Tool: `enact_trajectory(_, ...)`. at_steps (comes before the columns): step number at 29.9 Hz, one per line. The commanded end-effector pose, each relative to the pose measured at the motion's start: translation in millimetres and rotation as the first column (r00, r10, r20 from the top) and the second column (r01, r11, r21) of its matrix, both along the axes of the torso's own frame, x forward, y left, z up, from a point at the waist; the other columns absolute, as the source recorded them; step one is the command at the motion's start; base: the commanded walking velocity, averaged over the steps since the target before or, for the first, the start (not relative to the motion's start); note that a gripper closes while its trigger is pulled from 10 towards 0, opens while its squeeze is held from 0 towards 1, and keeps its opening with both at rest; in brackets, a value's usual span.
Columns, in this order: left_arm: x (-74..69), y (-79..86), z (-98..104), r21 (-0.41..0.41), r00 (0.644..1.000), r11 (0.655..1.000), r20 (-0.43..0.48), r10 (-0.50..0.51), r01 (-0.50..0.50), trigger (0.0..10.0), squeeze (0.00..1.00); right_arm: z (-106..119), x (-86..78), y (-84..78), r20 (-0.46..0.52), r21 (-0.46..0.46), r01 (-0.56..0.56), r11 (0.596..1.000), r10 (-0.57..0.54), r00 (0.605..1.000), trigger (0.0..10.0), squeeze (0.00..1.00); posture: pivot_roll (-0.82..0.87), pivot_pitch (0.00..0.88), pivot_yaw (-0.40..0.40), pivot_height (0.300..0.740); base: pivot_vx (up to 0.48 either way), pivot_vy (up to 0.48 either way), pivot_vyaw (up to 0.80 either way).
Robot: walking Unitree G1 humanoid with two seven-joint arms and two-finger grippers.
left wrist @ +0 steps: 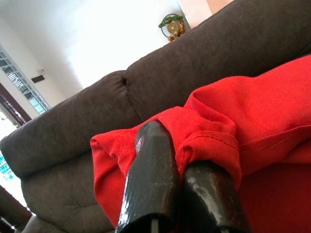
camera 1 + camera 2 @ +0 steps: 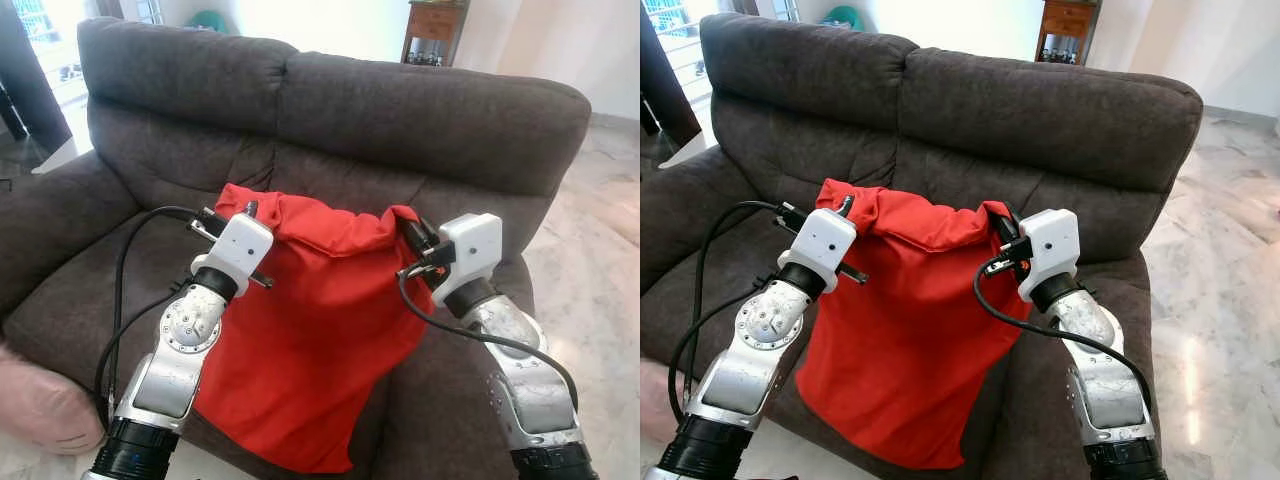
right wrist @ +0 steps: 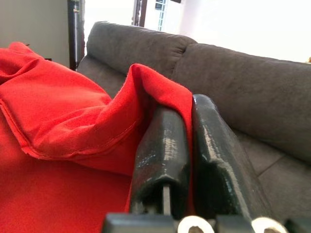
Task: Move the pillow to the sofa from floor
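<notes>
A red pillow (image 2: 310, 330) hangs limp in front of the dark grey sofa (image 2: 330, 110), its lower end draped over the seat's front edge. My left gripper (image 2: 240, 212) is shut on the pillow's top left corner, and my right gripper (image 2: 408, 232) is shut on its top right corner. In the left wrist view the two black fingers (image 1: 150, 179) pinch a fold of red fabric (image 1: 218, 121). In the right wrist view the red cloth (image 3: 63, 121) is clamped between the fingers (image 3: 163, 155) in the same way.
A pink cushion (image 2: 40, 400) lies at the lower left by the sofa's armrest (image 2: 50, 220). Marble floor (image 2: 590, 260) runs along the right. A wooden cabinet (image 2: 435, 30) stands behind the sofa.
</notes>
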State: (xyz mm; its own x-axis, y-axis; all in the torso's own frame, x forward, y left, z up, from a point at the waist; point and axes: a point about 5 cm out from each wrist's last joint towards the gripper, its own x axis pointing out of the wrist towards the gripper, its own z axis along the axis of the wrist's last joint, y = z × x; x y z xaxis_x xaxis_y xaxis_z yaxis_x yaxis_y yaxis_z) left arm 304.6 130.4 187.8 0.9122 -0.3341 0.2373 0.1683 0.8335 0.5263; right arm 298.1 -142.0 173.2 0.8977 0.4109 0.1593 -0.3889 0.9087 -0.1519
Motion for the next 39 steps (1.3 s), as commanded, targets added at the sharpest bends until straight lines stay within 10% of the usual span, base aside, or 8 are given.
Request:
enact_trajectory(1,-0.1,-3.7,3,0.011,1.000,1.000,0.005,-0.017,0.017,10.0,0.21,7,0.9,3.7,0.020,0.002,-0.025,1.000,0.025,0.999,10.0,0.00,0.09,0.000,-0.040,0.740,0.000,0.000,0.00)
enact_trajectory(5,0.0,-4.3,4,0.008,1.000,1.000,0.009,-0.014,0.014,10.0,0.71,7,0.9,3.2,0.020,-0.002,-0.029,1.000,0.029,0.999,10.0,0.00,0.09,0.000,-0.041,0.740,0.000,0.000,0.00)
enact_trajectory(7,0.1,-4.7,5,0.006,1.000,1.000,0.014,-0.013,0.012,10.0,0.93,7,0.9,2.2,0.020,-0.005,-0.025,1.000,0.025,0.999,10.0,1.00,0.09,0.000,-0.042,0.740,0.000,0.000,0.00)
enact_trajectory(25,-0.2,-9.3,7,0.004,0.999,1.000,0.023,-0.030,0.030,10.0,1.00,14,5.6,-5.6,0.076,-0.005,0.059,0.998,-0.058,0.995,10.0,1.00,0.09,0.000,-0.042,0.740,0.000,0.000,0.00)
enact_trajectory(27,0.0,-10.3,5,0.002,0.999,1.000,0.020,-0.029,0.029,10.0,1.00,13,9.3,-15.8,0.079,-0.006,0.139,0.990,-0.139,0.987,10.0,0.00,0.08,0.000,-0.042,0.740,0.000,0.000,0.00)
enact_trajectory(30,0.6,-9.4,-1,0.001,1.000,1.000,0.005,-0.019,0.019,10.0,1.00,2,13.7,-31.0,0.046,-0.005,0.244,0.970,-0.244,0.969,10.0,0.00,0.09,0.000,-0.042,0.740,0.000,0.000,0.00)
enact_trajectory(31,0.7,-7.6,-5,-0.002,1.000,1.000,-0.011,-0.008,0.008,10.0,0.02,-4,14.2,-35.8,0.028,-0.004,0.272,0.962,-0.272,0.962,10.0,0.00,0.09,0.000,-0.042,0.740,0.000,0.000,0.00)
enact_trajectory(39,-4.2,31.3,-68,-0.102,0.957,0.977,-0.245,0.156,-0.186,10.0,0.00,-72,5.2,-78.2,-0.195,0.003,0.504,0.864,-0.494,0.848,10.0,0.00,0.09,0.000,-0.039,0.740,0.000,0.000,0.00)
